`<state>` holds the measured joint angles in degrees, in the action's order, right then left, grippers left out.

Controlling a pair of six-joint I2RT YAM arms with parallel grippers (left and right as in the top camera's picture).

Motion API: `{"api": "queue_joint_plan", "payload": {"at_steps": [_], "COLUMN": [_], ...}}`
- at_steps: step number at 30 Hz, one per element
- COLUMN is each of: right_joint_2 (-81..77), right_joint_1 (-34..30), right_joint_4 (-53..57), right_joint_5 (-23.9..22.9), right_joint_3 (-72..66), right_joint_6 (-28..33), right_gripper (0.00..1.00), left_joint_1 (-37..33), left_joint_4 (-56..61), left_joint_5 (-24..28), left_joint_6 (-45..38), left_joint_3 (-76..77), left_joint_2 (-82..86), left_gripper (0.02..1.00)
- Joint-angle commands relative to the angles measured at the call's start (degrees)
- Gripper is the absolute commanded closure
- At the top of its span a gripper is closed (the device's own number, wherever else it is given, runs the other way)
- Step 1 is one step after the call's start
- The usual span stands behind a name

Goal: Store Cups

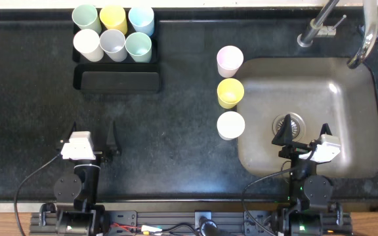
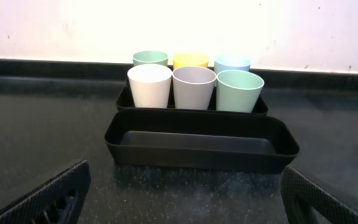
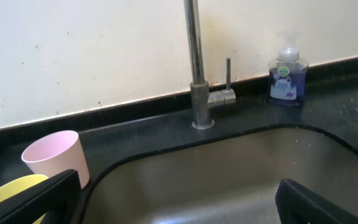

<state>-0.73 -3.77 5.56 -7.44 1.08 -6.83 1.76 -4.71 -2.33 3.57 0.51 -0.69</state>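
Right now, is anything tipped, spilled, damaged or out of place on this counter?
Nothing stands out. Six cups stand upright in the rear tray; the pink cup, yellow cup and white cup stand upright in a line on the counter beside the sink. No spill or damage shows.

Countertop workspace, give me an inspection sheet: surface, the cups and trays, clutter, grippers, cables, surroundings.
Surface: dark speckled countertop with a steel sink set in at the right.
Job's things: six cups stand upright in the rear tray; the front tray is empty; a pink cup, yellow cup and white cup stand in a row beside the sink's left edge.
Clutter: soap bottle behind the sink.
Grippers: left gripper open, facing the trays; right gripper open, over the sink.
Cables: black cables loop by the arm bases.
Surroundings: faucet, pale wall.
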Motion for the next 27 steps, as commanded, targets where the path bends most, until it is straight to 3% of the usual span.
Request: {"api": "queue_joint_plan", "payload": {"at_steps": [1,4,7,10,16,21,27], "right_joint_2": [0.57,0.57,0.57,0.57,0.57,0.57,0.57], "right_joint_1": [-0.28,-0.28,-0.28,-0.28,-0.28,-0.28,-0.28], "right_joint_4": [-0.50,-0.50,-0.50,-0.50,-0.50,-0.50,-0.50], "right_joint_5": [0.37,0.37,0.37,0.37,0.37,0.37,0.39], "right_joint_3": [-0.28,-0.28,-0.28,-0.28,-0.28,-0.31,-0.28], "right_joint_6": [0.20,0.20,0.20,0.20,0.20,0.20,0.20], "right_gripper": [0.003,0.005,0.003,0.007,0.003,0.007,0.003], "left_joint_1": [0.02,0.02,0.02,0.85,2.86,11.02,25.46], "left_joint_4": [-3.06,-10.03,-15.52,-18.25,-37.88,-48.02,-48.30], "left_joint_5": [-0.07,1.90,10.25,17.03,22.49,21.77,12.85], "left_joint_6": [12.13,22.08,28.13,28.22,26.47,23.67,29.33], "left_joint_3": [1.75,6.49,14.97,26.53,59.76,86.25,105.18], "left_joint_2": [0.55,-0.07,-6.84,-21.16,-57.13,-82.14,-100.74], "left_gripper": [0.018,0.018,0.018,0.018,0.018,0.018,0.018]}}
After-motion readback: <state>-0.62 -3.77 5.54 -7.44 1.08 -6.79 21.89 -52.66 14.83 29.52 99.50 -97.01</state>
